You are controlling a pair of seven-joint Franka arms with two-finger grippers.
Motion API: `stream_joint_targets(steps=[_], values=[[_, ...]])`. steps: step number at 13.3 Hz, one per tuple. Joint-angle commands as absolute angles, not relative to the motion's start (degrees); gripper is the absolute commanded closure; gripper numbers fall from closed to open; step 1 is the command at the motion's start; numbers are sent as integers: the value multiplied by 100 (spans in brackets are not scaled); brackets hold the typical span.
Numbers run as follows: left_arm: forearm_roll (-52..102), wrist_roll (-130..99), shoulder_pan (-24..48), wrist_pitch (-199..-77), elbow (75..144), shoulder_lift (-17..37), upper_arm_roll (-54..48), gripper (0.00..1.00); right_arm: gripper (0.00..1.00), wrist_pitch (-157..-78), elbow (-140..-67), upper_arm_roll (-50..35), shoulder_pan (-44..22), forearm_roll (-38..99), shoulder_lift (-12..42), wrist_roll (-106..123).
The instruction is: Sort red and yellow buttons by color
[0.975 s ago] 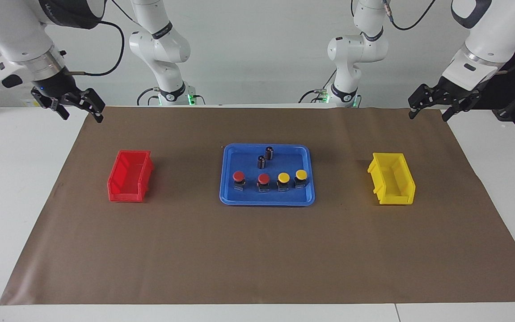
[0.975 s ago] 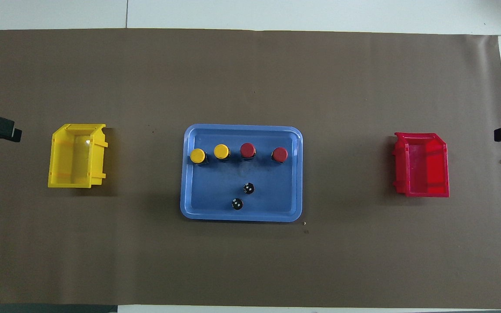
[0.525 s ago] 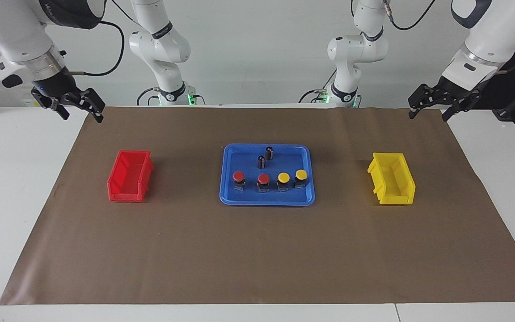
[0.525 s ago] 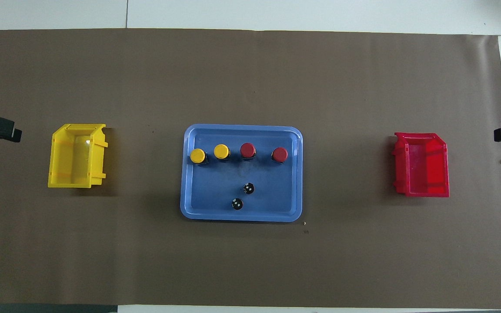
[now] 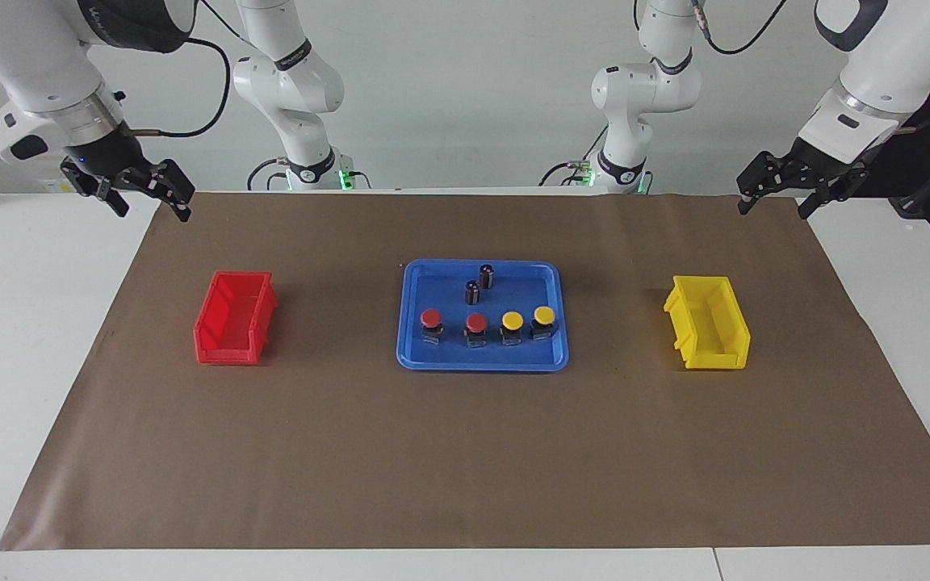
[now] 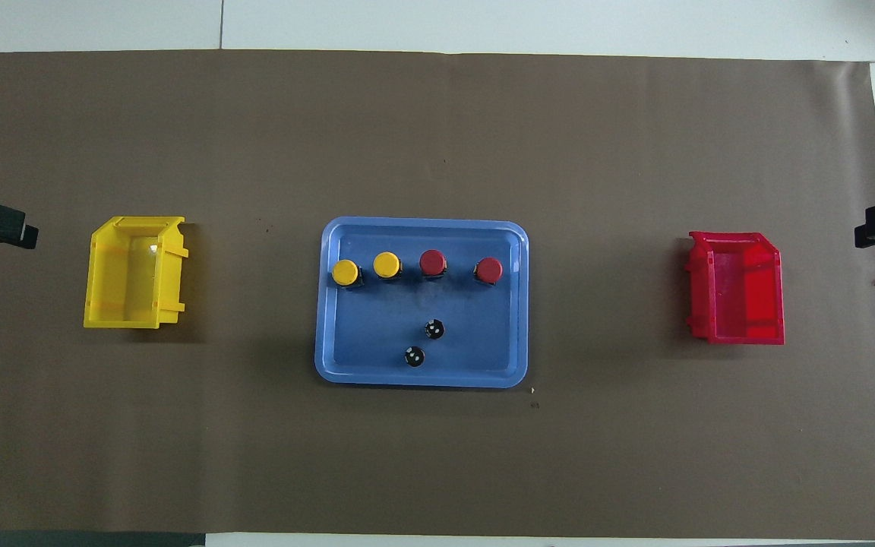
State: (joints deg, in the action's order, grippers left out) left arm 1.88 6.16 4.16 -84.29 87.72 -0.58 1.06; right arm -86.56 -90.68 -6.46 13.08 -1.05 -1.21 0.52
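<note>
Both views are bright and evenly lit from above, sharp throughout with no motion blur. The yellow bin [image 6: 134, 272] casts a soft shadow toward 3 o'clock in the overhead view and bears a small glare spot on its floor; the blue tray [image 6: 517, 304] drops a faint shadow toward 6 o'clock. The brown mat [image 5: 465, 460] is matte.

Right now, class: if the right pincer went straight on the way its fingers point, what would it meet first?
The right pincer, open, points steeply down over the brown mat. It would probably meet the red bin first; depth is uncertain.
</note>
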Motion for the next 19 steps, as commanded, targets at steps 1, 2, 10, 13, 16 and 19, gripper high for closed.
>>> stream_joint_targets(steps=[1,2,10,13,16,19], values=[[211,554,422,-8376,8921,-202,132,0,0,-8641,-8599,-694,1065,-158,86,19],[211,562,422,-8376,8921,-202,123,0,0,-8370,-8161,-694,846,-132,419,-235],[211,554,422,-8376,8921,-202,132,0,0,-9743,-7079,-729,-1790,-316,2434,-3414],[220,562,422,-8376,8921,-202,132,0,0,-11088,-8574,-738,-2162,-475,2277,-3841],[211,562,422,-8376,8921,-202,132,0,2,-11653,-9280,-738,-2416,-483,2215,-3850],[211,554,422,-8376,8921,-202,132,0,9,-11646,-9527,-738,-2435,-527,2127,-3815]])
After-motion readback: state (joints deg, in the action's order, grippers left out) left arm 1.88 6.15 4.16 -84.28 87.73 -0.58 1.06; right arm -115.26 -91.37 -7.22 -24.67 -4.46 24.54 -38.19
